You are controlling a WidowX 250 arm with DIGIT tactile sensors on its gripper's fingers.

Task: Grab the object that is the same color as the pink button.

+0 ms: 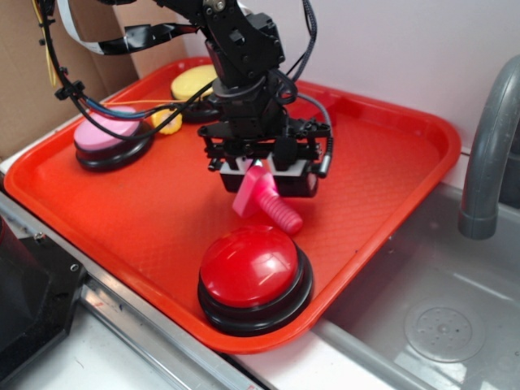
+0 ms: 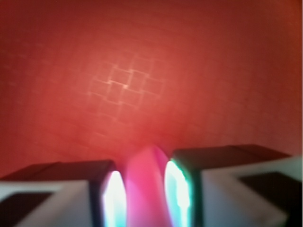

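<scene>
Nearest the lens sat that big red domed button (image 1: 254,276), right at the tray's front edge, and you had the gripper (image 1: 260,180) poised just behind it. Your jaws were clamped on the pink bolt (image 1: 265,199) by its squarish head, and the wrist view backed that up: pink (image 2: 146,189) squeezed between both pads (image 2: 113,198), no gap either side. The ribbed shaft stuck out down and forward, its tip low over the red tray (image 1: 382,187) and close to the red button; whether it touched the tray I couldn't tell you. Out at the far left, well apart, sat the pink button (image 1: 108,136), with the yellow-topped button (image 1: 193,84) behind it. So you had the right colour match in hand. My worry from there: you gripped only the head, so the shaft's weight could have pivoted the bolt in the pads, and a forward drift would have knocked the tip on that red dome and twisted it loose.
</scene>
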